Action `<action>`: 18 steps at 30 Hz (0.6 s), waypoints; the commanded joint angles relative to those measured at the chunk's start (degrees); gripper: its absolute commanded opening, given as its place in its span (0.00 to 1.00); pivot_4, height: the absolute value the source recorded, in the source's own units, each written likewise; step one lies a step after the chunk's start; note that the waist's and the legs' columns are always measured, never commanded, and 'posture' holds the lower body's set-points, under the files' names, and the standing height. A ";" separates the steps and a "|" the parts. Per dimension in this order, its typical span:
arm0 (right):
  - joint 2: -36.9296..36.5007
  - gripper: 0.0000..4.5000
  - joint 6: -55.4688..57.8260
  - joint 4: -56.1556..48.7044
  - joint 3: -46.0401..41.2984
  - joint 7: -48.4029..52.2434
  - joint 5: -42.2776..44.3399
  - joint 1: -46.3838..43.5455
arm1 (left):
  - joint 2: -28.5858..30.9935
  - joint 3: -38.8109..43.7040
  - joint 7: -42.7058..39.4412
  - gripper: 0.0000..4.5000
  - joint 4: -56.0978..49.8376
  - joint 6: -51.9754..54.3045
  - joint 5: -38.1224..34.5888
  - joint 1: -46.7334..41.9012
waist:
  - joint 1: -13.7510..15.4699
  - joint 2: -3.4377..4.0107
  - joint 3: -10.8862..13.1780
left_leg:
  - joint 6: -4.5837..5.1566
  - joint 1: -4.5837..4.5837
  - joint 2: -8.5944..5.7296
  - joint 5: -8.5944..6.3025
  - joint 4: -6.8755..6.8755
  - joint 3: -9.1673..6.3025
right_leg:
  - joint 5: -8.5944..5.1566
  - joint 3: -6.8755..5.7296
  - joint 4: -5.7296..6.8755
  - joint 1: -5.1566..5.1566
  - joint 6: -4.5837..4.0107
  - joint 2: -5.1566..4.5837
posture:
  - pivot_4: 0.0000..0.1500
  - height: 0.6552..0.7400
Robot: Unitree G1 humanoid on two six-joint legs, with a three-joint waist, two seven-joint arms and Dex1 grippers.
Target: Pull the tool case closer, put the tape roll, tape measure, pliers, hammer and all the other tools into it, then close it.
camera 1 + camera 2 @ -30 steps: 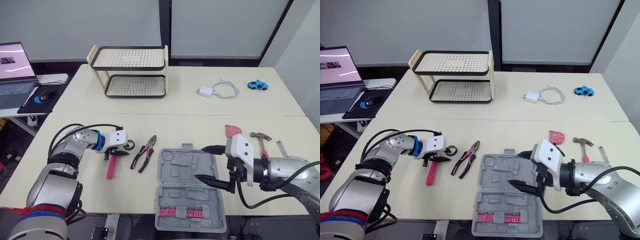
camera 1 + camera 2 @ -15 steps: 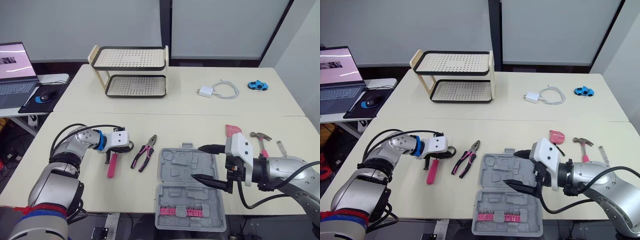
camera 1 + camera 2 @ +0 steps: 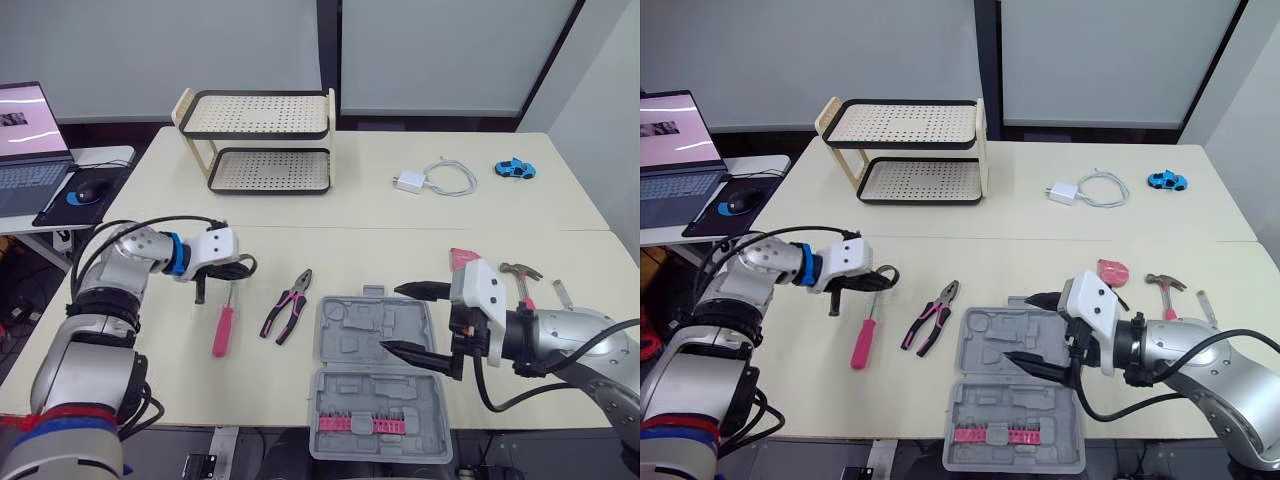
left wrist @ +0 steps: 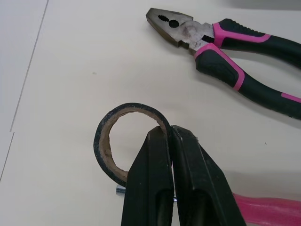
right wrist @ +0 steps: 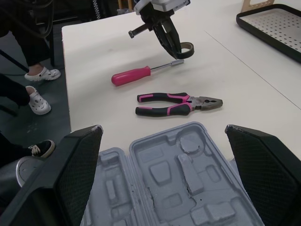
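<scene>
Tool case [image 3: 375, 380]: grey, open and lying flat on the counter [image 3: 350, 250] at its front edge, both moulded halves facing up. The half nearer the robot carries a pink strip of bits [image 3: 362, 425]; the recesses of the far half are unfilled.

Tape roll [image 4: 131, 107]: a black ring held roughly flat, its wall pinched between the two fingers of the left end effector [image 4: 170, 132], which is clenched on it. The roll hangs over the metal tip of a pink-handled screwdriver [image 3: 222, 328], left of the case and well apart from it; whether the ring touches the counter cannot be told.

Pliers [image 3: 287, 306]: pink-and-black handles, lying flat between the screwdriver and the case, just beside the case's left edge, jaws pointing away from the robot.

Right end effector [image 3: 395, 318]: released, fingers spread wide, empty, held above the right part of the case's far half.

Tape measure [image 3: 1110, 271]: pink, on the counter just behind the right end effector. Hammer [image 3: 522, 276]: to its right, pink handle, head pointing away from the robot.

Background: a two-tier perforated rack [image 3: 260, 140] at the counter's far left; a white charger with coiled cable [image 3: 435, 180] and a blue toy car [image 3: 515, 170] at the far right. A laptop [image 3: 25, 140] and mouse [image 3: 80, 192] sit on a separate desk to the left.
</scene>
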 commanded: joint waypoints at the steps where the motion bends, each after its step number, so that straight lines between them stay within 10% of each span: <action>1: 0.27 1.00 -0.76 -1.87 -0.67 -0.82 0.46 -0.22 | 2.31 1.83 -3.10 0.01 -6.71 3.47 -3.13 2.02 | -0.10 0.00 0.00 | -0.01 0.00 0.01 0.01 0.00 0.00 | 0.00 0.00 0.00 0.00 0.00 0.00 | 1.00 1.00; 18: -4.04 1.00 2.18 -5.78 -1.52 -2.64 0.86 2.71 | 3.11 0.53 -10.93 0.01 -33.57 22.89 -11.21 12.72 | -0.05 0.00 0.00 | -0.06 0.00 0.06 0.04 0.00 0.00 | 0.00 0.05 0.00 -0.01 -0.01 0.01 | 1.00 1.00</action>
